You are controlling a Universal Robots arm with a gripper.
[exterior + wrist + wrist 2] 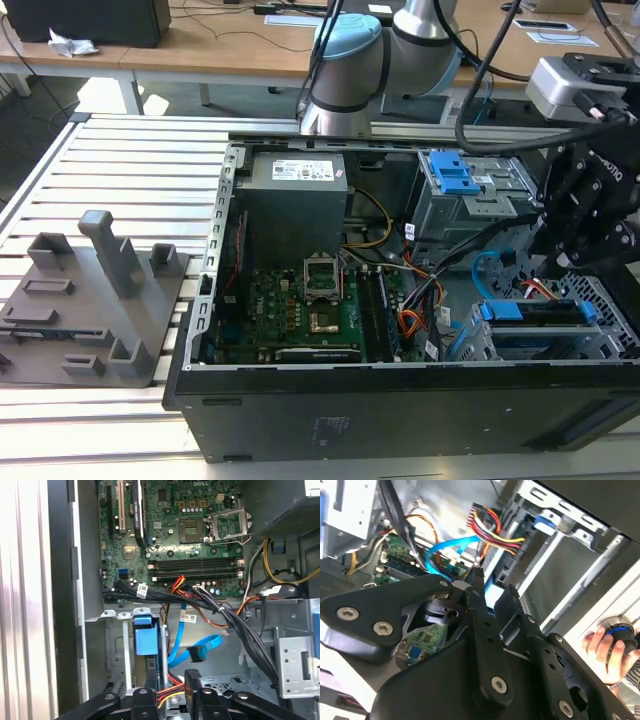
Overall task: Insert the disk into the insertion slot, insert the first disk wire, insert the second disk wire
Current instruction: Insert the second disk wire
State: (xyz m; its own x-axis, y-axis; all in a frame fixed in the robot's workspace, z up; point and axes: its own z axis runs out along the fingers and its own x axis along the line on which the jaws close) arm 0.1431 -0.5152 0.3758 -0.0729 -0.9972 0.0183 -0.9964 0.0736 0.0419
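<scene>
The disk (530,312) sits in the slot (540,345), at the exterior view's right. The end effector (171,676) hangs just over it, its fingers narrow and empty. A loose blue cable (455,546) and red-yellow wires (495,522) crowd the fingers, which could snag the wrong one.

Silver robot arm with pale-blue joint caps (350,60) stands at the back in the exterior view, and its black metal gripper (560,255) points down at that view's right, fingers (479,610) slightly parted, gripping nothing
</scene>
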